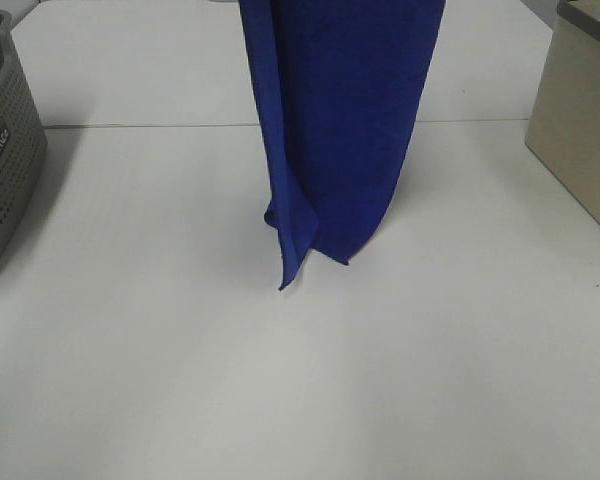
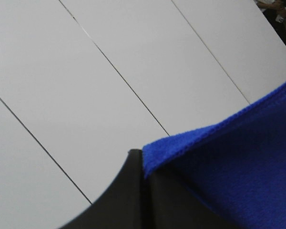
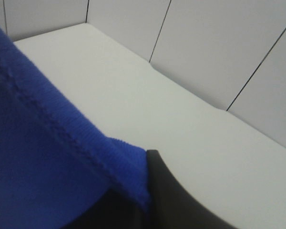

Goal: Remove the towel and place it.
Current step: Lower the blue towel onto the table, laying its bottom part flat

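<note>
From above, the towel (image 1: 340,130) hangs in a long blue fold over the counter (image 1: 300,380). It is between a grey perforated basket (image 1: 5,150) and a beige bin (image 1: 580,130), whose insides are hidden. At the left wrist, the left fingers (image 2: 128,195) clench the towel's hem. At the right wrist, the right fingers (image 3: 169,195) clench another hemmed edge.

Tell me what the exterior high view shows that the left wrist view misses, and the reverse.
Only exterior high: the towel hanging down over the table, its lowest corner near the surface, contact unclear; a grey basket at the left edge; a beige box at the right edge. Neither claw is visible there.
Only left wrist: the left claw shut on the towel's hemmed edge, with white seamed panels behind.
Both: the blue towel, hanging.
</note>
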Robot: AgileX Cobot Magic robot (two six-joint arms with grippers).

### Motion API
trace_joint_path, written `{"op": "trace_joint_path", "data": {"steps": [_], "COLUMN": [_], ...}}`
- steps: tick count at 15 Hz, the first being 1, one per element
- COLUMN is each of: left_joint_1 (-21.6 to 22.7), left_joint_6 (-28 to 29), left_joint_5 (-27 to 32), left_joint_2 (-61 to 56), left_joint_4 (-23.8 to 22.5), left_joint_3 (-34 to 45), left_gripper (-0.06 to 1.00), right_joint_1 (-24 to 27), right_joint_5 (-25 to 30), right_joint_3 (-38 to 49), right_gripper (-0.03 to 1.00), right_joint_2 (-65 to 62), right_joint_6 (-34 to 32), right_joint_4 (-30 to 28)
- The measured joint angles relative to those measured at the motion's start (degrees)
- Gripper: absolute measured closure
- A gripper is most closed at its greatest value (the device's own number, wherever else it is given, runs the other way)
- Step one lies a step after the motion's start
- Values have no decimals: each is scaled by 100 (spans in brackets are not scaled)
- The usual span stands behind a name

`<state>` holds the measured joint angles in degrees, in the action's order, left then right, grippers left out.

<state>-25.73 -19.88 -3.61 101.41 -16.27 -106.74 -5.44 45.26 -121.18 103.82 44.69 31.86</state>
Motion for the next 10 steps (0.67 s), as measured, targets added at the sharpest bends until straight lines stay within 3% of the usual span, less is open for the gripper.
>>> {"op": "trace_joint_path", "data": {"steps": [3, 5, 10], "left_joint_1": [338, 453, 779], "left_joint_6": [292, 327, 327], "left_joint_5": [-980, -1421, -2051], "left_joint_2": [378, 533, 1140], "left_joint_4": [74, 86, 92], "left_joint_3": [0, 0, -544], "left_gripper": [94, 94, 94], "right_joint_1": [0, 0, 0], "right_joint_5": [-1020, -1415, -2086], "right_joint_3": [0, 0, -6], "right_gripper": [95, 95, 95], "right_joint_2": [286, 361, 625], "right_joint_6": [395, 837, 2762], "right_joint_4": [670, 1186, 3295]}}
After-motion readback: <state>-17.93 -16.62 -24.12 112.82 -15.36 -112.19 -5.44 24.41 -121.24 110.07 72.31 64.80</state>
